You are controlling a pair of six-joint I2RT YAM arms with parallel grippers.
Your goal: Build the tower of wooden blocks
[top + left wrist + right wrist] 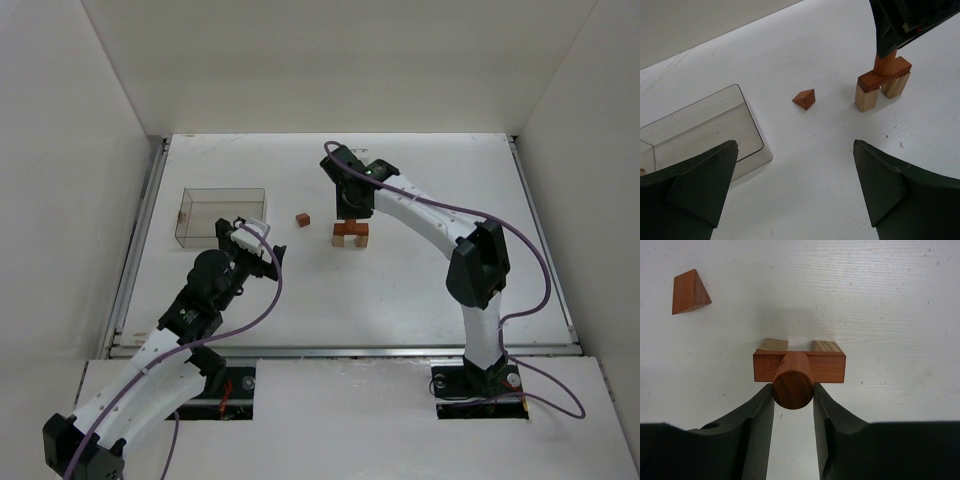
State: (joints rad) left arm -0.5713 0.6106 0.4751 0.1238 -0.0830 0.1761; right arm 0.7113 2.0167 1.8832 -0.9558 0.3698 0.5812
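White tabletop, wood block tower partly built near its middle.
Tan legs and reddish bar stacked; right end effector clenched on upright cylinder atop bar; loose wedge nearby, judged yet to place. Left end effector spread, empty, near clear box. Clench plain only from right wrist, hidden overhead.

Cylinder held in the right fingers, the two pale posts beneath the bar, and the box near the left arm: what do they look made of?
Cylinder: wood, reddish-brown and smooth, likely stained or oiled; faint grain shows on its end face.
Posts: lighter, seemingly unstained wood, with streaky grain on their sides.
Box: clear, faintly smoky plastic by its look; you can see straight through it.
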